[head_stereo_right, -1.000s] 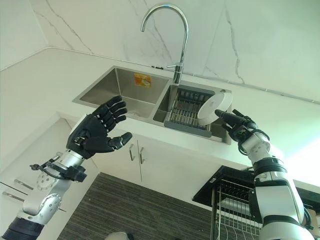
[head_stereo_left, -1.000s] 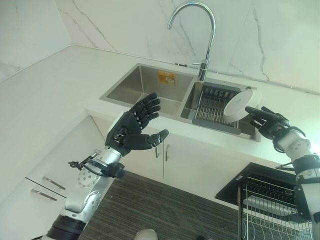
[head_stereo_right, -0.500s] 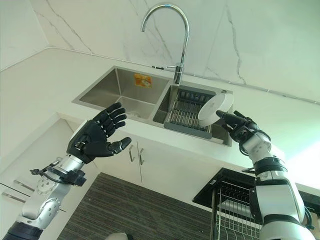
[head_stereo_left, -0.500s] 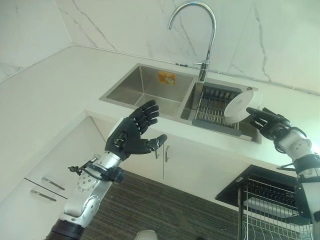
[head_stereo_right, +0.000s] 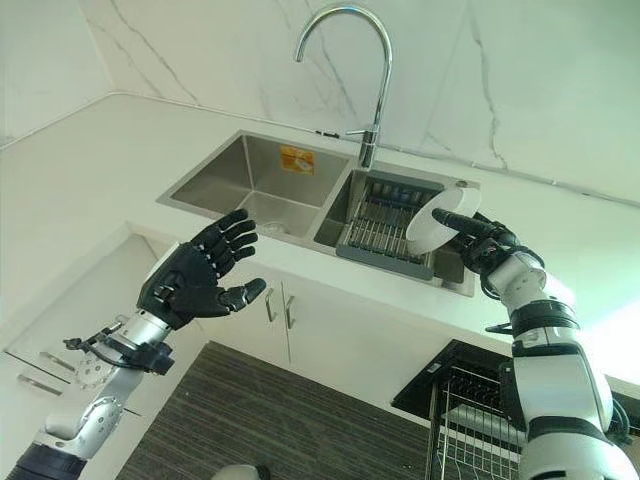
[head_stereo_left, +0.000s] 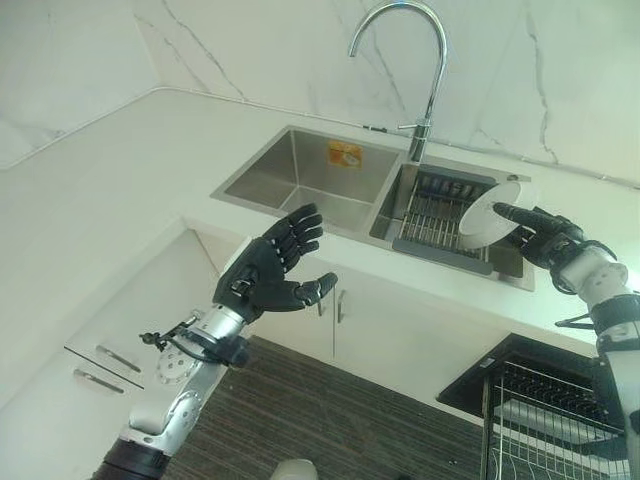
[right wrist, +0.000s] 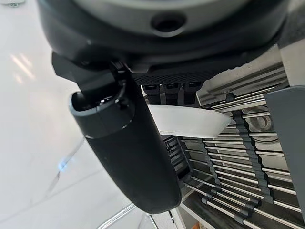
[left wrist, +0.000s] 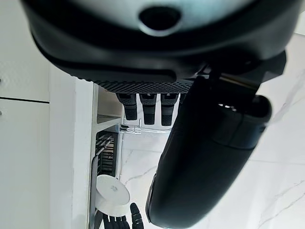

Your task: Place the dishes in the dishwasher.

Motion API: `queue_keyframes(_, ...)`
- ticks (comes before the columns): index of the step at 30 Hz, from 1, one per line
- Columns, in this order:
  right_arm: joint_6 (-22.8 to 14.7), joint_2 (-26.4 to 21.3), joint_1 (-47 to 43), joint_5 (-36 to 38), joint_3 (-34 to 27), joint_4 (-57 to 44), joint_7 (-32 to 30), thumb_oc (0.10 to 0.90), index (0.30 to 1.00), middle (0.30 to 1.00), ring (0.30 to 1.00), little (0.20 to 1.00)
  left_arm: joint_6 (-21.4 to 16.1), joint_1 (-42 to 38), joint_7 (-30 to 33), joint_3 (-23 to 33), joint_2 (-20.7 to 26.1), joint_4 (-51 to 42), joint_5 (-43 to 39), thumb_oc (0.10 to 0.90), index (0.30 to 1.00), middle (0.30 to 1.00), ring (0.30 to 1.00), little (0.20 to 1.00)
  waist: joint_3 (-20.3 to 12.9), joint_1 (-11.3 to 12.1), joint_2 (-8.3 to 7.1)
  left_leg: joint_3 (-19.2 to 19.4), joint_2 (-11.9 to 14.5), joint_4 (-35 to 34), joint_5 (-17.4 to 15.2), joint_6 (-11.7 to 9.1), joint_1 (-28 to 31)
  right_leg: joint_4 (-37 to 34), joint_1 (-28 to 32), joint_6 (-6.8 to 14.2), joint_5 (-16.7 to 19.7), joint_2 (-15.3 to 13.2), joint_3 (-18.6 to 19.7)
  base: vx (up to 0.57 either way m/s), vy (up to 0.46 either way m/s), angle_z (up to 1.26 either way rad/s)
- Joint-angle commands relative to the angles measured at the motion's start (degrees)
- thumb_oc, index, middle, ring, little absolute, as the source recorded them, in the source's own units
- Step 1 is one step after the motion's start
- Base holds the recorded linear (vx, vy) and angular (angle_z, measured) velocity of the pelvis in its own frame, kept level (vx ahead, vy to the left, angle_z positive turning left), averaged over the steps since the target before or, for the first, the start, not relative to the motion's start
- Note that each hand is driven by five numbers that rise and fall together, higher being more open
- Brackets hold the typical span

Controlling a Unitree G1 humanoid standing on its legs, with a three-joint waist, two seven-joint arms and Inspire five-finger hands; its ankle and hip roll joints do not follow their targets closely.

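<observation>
One white dish (head_stereo_left: 487, 214) was recorded at the right of the frame, resting in the drying rack (head_stereo_left: 440, 215) in the right basin of the sink (head_stereo_left: 300, 170). The right hand (head_stereo_left: 545, 235) was open around its rim, thumb on one face and fingers on the other, as its own wrist view confirmed. The left hand (head_stereo_left: 272, 268) hung at centre-left, in front of the bench (head_stereo_left: 110, 190) edge, fingers spread and holding nothing. The faucet (head_stereo_left: 415, 60) stood at upper centre. The dishwasher rack (head_stereo_left: 545, 415) lay open at lower right, below the bench. Assessment: the lift-out step appeared yet to begin, the dish still in the drying rack. The next move would call for closing the right hand on the dish.
</observation>
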Motion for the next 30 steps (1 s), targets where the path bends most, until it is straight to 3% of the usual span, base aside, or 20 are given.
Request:
queue_keyframes(1, -3.6, -5.6, -9.8, 0.6, 1.6, -1.6, 2.7, 0.8, 0.9, 0.9, 0.9, 0.9, -5.1, -2.3, -1.0, 0.3, 2.3, -6.2, -2.5, 0.8, 0.9, 0.9, 0.9, 0.9, -3.8, 1.2, -0.4, -2.5, 3.8, 2.5, -2.3, -5.0, -0.7, 3.5, 2.8, -0.4, -7.8, -0.4, -0.5, 0.01, -0.003, 0.06)
queue_keyframes(13, -3.4, -6.4, -11.5, 0.7, 1.5, 1.9, 1.7, 0.8, 0.9, 0.9, 0.9, 0.9, -3.6, -1.9, -1.1, 0.0, 3.9, -6.1, -1.6, 0.8, 0.9, 0.9, 0.9, 0.9, -3.0, 2.1, 0.58, -3.5, 3.4, 2.5, -1.6, -5.3, -1.6, 3.5, 2.7, -0.2, -7.6, -0.9, -1.6, 0.01, -0.032, 0.06)
queue_keyframes(14, -3.7, -6.7, -12.4, 0.2, 1.9, 3.6, 1.0, 0.659, 0.688, 0.688, 0.688, 0.688, -3.2, -1.4, -1.2, -0.1, 4.6, -5.8, -1.1, 0.8, 0.9, 0.9, 0.9, 0.9, -3.0, 2.7, 0.72, -3.9, 3.2, 2.5, -2.0, -5.4, -1.3, 3.5, 3.1, -0.1, -8.1, -0.9, -1.7, 0.07, -0.1, 0.11)
queue_keyframes(15, -3.8, -6.9, -12.9, -0.1, 2.0, 4.1, 0.9, 0.585, 0.578, 0.578, 0.578, 0.578, -3.1, -1.3, -1.1, -0.1, 4.9, -5.9, -1.2, 0.8, 0.9, 0.9, 0.9, 0.9, -3.0, 2.8, 0.8, -4.1, 3.0, 2.5, -1.6, -5.4, -1.7, 3.5, 2.8, -0.2, -7.7, -1.0, -1.7, 0.08, -0.124, 0.09)
queue_keyframes(16, -3.5, -7.3, -13.5, -0.7, 2.0, 4.8, 0.3, 0.444, 0.366, 0.366, 0.366, 0.366, -2.9, -1.2, -1.1, -0.2, 5.3, -5.9, -1.1, 0.8, 0.9, 0.9, 0.9, 0.9, -3.0, 3.2, 0.91, -4.4, 2.8, 2.5, -1.6, -5.4, -2.0, 3.5, 2.7, -0.1, -7.7, -1.1, -1.9, 0.03, -0.104, 0.08)
queue_keyframes(17, -3.7, -7.5, -13.9, -1.4, 2.3, 5.6, -0.2, 0.4, 0.3, 0.3, 0.3, 0.3, -2.6, -1.1, -0.8, -0.2, 5.7, -6.2, -1.0, 0.8, 0.9, 0.9, 0.9, 0.9, -2.6, 3.7, 1.21, -5.0, 2.6, 2.5, -1.9, -5.6, -2.0, 3.5, 2.8, 0.1, -8.0, -1.2, -1.9, 0.03, -0.111, 0.16)
queue_keyframes(24, -7.3, -10.6, -20.0, 0.7, 4.3, 5.7, -4.0, 0.4, 0.3, 0.3, 0.3, 0.3, -6.1, -0.7, -0.2, -0.4, 7.0, -6.3, -2.0, 0.8, 0.9, 0.9, 0.9, 0.9, 1.5, 4.7, 4.09, -7.4, 0.9, 2.5, -0.3, -5.7, -6.3, 3.5, -1.9, 0.5, -6.2, -2.4, -1.7, -0.14, -0.013, 0.12)
queue_keyframes(27, -9.4, -11.1, -19.8, 5.9, 2.5, 5.7, -8.5, 0.4, 0.3, 0.3, 0.3, 0.3, -6.1, 0.3, -0.2, 0.4, 7.1, -7.6, -1.5, 0.8, 0.9, 0.9, 0.9, 0.9, 1.7, 4.5, 4.88, -7.3, 0.6, 2.5, -0.3, -5.6, -6.6, 3.5, -2.5, 0.7, -5.8, -2.6, -1.4, -0.05, 0.036, 0.05)
queue_keyframes(30, -10.7, -10.8, -18.6, 4.9, 1.8, 5.4, -8.7, 0.4, 0.3, 0.3, 0.3, 0.3, -5.4, 0.9, 0.5, 0.1, 7.6, -8.2, -1.6, 0.8, 0.9, 0.9, 0.9, 0.9, 1.2, 4.4, 4.93, -7.2, 0.5, 2.5, -0.5, -5.4, -6.3, 3.5, -2.5, 0.8, -5.8, -2.6, -1.1, -0.01, 0.038, 0.03)
